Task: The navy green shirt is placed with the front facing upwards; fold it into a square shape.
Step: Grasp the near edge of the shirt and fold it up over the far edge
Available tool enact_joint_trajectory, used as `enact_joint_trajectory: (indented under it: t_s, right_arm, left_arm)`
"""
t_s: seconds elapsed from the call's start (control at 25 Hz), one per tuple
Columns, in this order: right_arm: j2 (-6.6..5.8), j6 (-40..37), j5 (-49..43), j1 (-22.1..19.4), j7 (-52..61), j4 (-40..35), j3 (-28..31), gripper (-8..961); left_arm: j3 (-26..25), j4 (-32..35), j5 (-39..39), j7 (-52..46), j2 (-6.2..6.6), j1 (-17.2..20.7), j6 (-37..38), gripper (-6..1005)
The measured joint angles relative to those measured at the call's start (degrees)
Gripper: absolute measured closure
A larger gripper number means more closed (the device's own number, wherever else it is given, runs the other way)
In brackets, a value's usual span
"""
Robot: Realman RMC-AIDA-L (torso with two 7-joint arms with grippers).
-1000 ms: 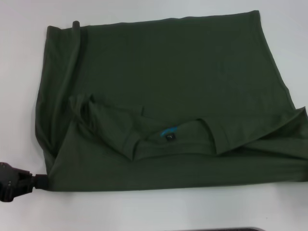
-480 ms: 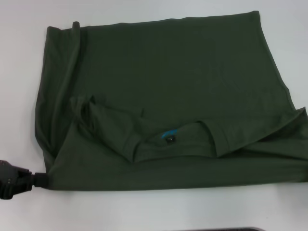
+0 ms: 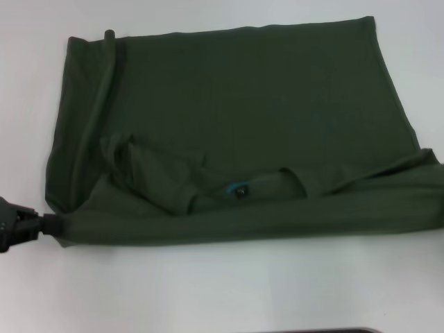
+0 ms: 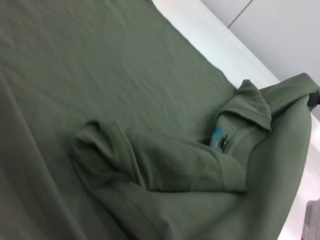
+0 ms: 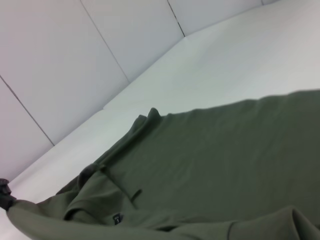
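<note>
Matte, creased navy green shirt [image 3: 236,111] bunches where left gripper [image 3: 41,225] pinches it.

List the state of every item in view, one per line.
navy green shirt: partly folded on the table, near edge lifted and carried toward the far side.
neck label: exposed, beside the collar.
left gripper: shut on the shirt's near left corner.
table: white, bearing the shirt.

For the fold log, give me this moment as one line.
left hand: shut on shirt corner, lifting near edge | olive-green T-shirt: half folded, collar label showing | right hand: out of view
</note>
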Motion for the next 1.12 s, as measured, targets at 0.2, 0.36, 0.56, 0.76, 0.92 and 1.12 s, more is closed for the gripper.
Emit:
enact_joint_trajectory:
  t_s: [0.2,0.36,0.56,0.76,0.92,1.12]
  right_arm:
    - [-0.10,-0.6,0.0,3.0,4.1,-3.6,0.1,882]
    - [-0.46,-2.2,0.3,4.9,6.1,-6.0,0.3,881]
    - [-1.92,-3.2,2.4,5.9,8.3,-7.0,0.8,881]
    - [-2.84,-3.6,4.1,6.6,9.9,-7.1,0.8,881]
    - [-2.87,-2.5,4.2,7.2,9.9,-6.9,0.8,881]
    - [-2.38,-0.5,4.1,8.2,10.9,-6.6,0.4,882]
  left_arm:
    - [-2.5,1.8,0.0,-0.3,1.11,-0.7,2.3,1000]
    - [-4.3,4.4,-0.1,-0.5,1.16,-0.7,4.6,1000]
    - [-6.3,7.2,-0.1,-1.1,1.32,-1.3,6.6,999]
    - [-7.0,8.6,-0.2,-1.7,1.36,-2.7,7.7,999]
    - [-6.7,8.6,-0.2,-1.7,1.36,-4.0,7.8,999]
    - [-6.6,8.6,0.1,-1.7,0.98,-6.2,6.7,999]
